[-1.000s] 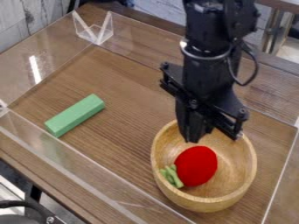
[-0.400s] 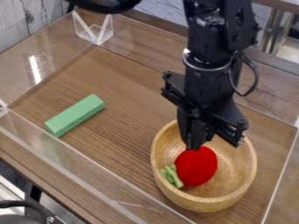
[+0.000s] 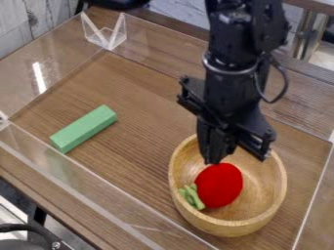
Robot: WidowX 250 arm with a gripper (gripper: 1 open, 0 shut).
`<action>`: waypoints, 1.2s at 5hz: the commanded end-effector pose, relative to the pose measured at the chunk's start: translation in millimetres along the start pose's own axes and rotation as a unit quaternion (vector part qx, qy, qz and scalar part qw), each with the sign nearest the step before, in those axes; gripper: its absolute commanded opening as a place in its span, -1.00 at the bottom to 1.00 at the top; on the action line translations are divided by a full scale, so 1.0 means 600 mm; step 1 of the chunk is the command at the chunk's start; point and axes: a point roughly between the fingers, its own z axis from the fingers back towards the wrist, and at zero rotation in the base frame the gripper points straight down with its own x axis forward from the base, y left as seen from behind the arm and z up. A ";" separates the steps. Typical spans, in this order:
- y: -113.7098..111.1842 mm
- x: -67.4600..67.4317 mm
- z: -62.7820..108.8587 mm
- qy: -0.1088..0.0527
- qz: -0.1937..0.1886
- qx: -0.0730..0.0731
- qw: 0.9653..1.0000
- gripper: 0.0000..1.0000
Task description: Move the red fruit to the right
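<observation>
Barely shifted since before — pincer (image 3: 224, 158) pressed together above red fruit (image 3: 220, 184) in wooden bowl (image 3: 268, 204), fingertips hard to separate.

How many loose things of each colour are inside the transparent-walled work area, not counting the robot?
Red: 1, the red fruit, lying in the bowl.
Green: 1, the flat green block, on the tabletop to the left.
Wood-coloured: 1, the wooden bowl.
Total: 3
</observation>
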 end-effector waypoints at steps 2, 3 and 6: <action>0.001 0.015 0.010 -0.026 -0.003 0.000 1.000 1.00; 0.002 0.014 0.004 -0.024 -0.002 0.000 1.000 -1.00; 0.006 0.016 0.020 -0.031 0.003 0.001 1.000 -1.00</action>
